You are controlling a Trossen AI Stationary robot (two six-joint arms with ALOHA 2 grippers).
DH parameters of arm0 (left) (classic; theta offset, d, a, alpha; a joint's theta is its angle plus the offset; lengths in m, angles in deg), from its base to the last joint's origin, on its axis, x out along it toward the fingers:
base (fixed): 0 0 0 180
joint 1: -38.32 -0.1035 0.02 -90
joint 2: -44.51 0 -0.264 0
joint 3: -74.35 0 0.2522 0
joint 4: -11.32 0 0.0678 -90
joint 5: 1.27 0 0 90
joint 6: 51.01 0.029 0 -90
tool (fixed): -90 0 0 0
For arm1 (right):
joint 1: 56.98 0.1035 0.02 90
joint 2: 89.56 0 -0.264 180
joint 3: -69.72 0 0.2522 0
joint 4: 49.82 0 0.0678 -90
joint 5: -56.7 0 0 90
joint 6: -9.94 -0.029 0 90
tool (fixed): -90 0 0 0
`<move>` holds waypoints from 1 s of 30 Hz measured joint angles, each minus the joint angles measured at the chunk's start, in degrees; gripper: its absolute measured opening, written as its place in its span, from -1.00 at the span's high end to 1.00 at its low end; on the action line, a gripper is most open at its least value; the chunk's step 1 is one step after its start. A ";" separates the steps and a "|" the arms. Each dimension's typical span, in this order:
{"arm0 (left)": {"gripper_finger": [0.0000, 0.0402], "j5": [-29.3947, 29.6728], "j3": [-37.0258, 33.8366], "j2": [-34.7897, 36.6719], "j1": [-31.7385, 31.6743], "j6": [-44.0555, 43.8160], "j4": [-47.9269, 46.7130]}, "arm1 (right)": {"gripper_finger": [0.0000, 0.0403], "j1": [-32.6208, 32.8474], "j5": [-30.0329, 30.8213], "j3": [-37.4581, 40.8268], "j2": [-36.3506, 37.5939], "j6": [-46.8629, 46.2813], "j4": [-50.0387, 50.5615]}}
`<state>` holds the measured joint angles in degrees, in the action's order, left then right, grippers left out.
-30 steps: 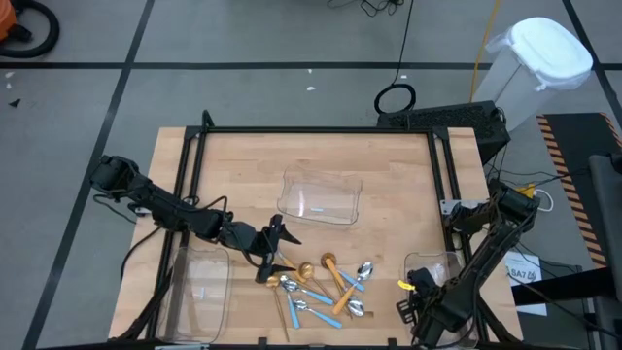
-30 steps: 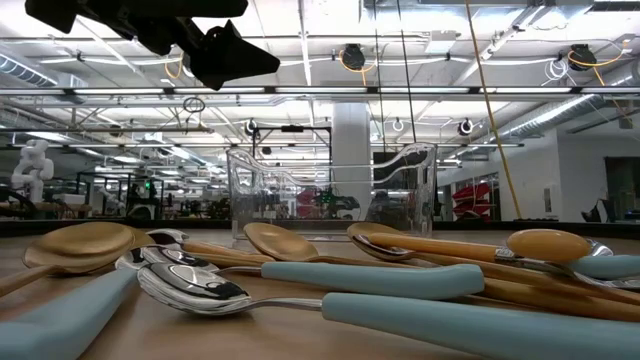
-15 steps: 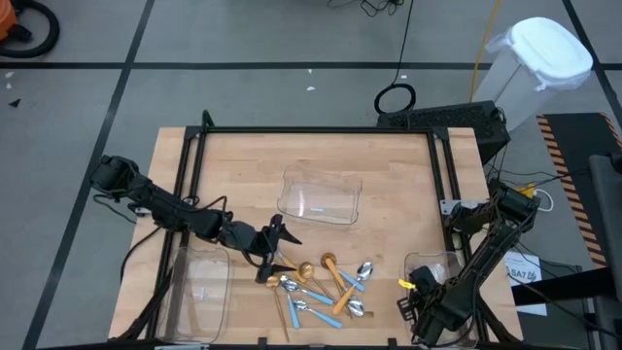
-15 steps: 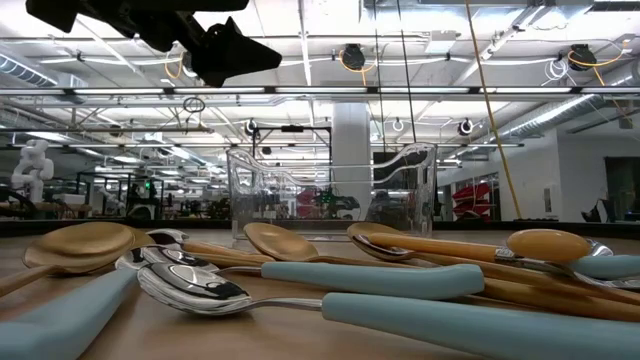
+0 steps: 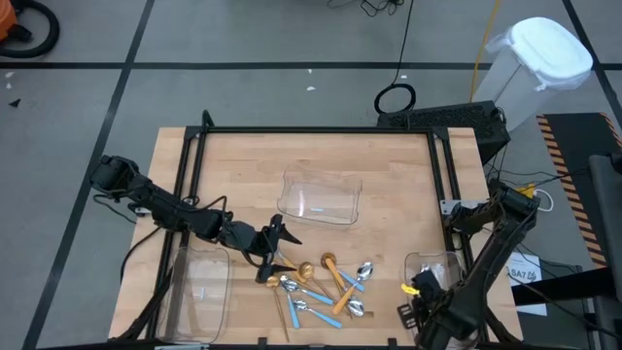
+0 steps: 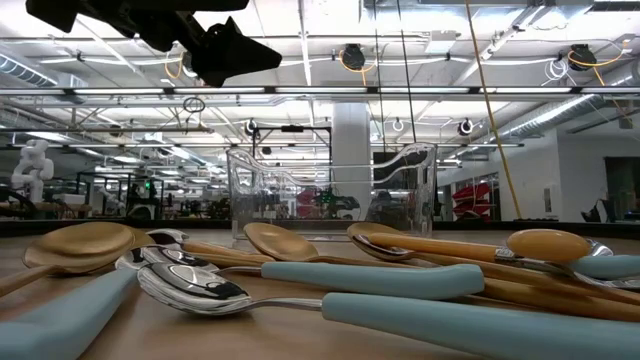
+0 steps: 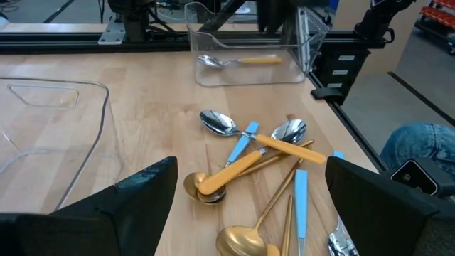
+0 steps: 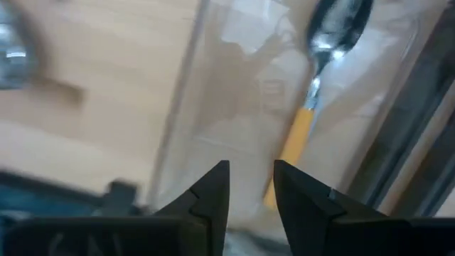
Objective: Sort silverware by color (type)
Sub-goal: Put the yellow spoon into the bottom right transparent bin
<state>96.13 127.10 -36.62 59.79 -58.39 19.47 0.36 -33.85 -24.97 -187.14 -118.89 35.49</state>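
Right tool (image 8: 250, 186) has shifted over its tray (image 5: 434, 263), fingers slightly parted, empty.

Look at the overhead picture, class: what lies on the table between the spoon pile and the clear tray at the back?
Nothing: in the high view only bare wood separates the spoon pile from the back tray.

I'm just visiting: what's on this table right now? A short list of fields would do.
Spoon pile: mixed spoons, front middle of the table
Sorted so far: one orange-handled spoon in the right tray
Other trays: middle tray, left tray
Left hand: open, by the pile
Right hand: empty, above the right tray
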 joint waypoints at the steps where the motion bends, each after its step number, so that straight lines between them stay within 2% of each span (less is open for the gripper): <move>1: -0.77 0.00 0.00 0.00 0.01 -0.05 -0.02 | 0.47 0.00 1.55 -1.38 0.00 -0.39 0.54; 6: -0.77 0.00 0.00 0.00 0.01 -0.17 -0.01 | 0.47 -0.13 15.58 -5.85 0.00 0.15 -0.04; 10: -0.77 0.02 0.00 0.00 0.01 1.82 0.08 | 0.47 -2.15 28.12 -6.04 -1.12 4.75 -0.49; 12: -0.77 0.02 0.00 0.00 -0.01 2.42 0.24 | 0.47 -4.57 30.57 -6.02 -2.69 8.60 -0.74; 24: -0.77 0.04 0.00 0.00 -0.05 2.25 0.28 | 0.47 -19.38 30.12 -6.01 -11.59 43.78 -19.98; 30: -0.77 0.04 0.00 0.00 -0.05 1.39 0.17 | 0.48 -23.00 20.66 -6.01 -16.37 49.88 -24.90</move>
<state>96.18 127.10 -36.62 59.73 -57.00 19.65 -22.64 -13.19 -30.98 -203.51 -69.01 10.59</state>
